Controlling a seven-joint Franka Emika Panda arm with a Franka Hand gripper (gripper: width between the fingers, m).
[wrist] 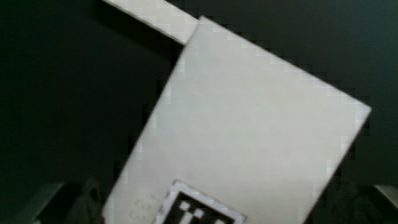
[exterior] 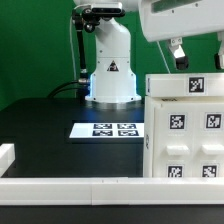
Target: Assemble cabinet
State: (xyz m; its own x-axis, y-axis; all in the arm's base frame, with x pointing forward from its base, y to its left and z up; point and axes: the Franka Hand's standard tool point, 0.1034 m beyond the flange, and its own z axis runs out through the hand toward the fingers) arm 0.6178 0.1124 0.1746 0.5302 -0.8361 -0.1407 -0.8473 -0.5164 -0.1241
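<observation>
The cabinet (exterior: 184, 130) is a large white block with several black-and-white tags, standing at the exterior view's right on the black table. My gripper (exterior: 178, 56) hangs just above its top edge and does not touch it. In the wrist view the cabinet's white top face (wrist: 249, 120) fills the middle, with one tag (wrist: 199, 210) near the gripper (wrist: 222, 216). The dark fingertips (wrist: 75, 205) stand wide apart on either side of that face. The gripper is open and holds nothing.
The marker board (exterior: 108, 129) lies flat on the table left of the cabinet. The robot's white base (exterior: 110, 62) stands behind it. Low white rails run along the front (exterior: 70, 186) and the left edge (exterior: 6, 156).
</observation>
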